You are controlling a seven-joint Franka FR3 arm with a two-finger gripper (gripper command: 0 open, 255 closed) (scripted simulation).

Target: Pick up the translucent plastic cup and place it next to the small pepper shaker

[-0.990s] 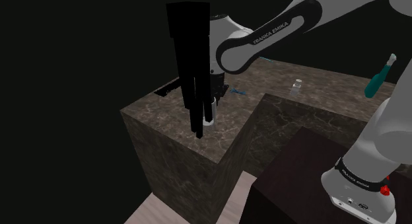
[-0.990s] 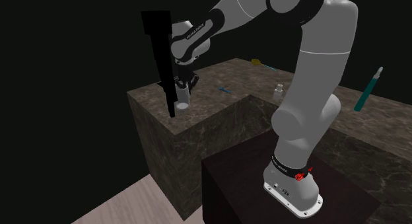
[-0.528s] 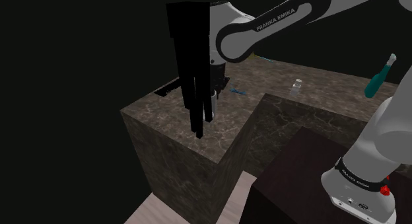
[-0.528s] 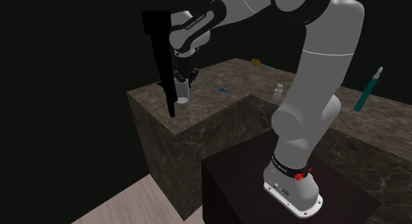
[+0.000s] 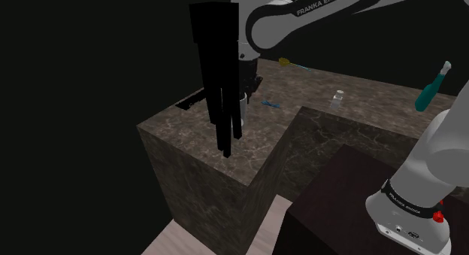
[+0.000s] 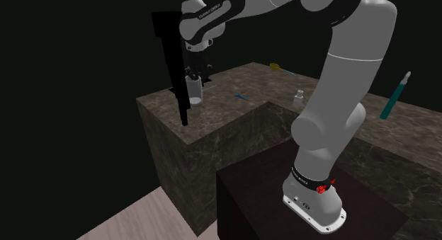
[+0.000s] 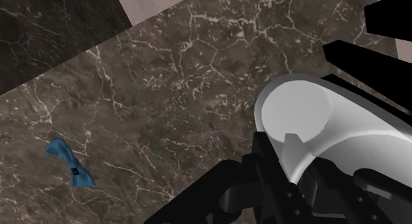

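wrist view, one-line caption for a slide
Gripper holding the cup over a dark veined counter, small blue object off to one side.

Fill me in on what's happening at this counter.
The white arm's black gripper is shut on a pale cup and holds it just above the dark marbled counter, beside a tall black shape. The small shaker it should end up next to stands farther along the counter, near the inner corner. A small blue item lies on the counter between them. The placing is not yet done.
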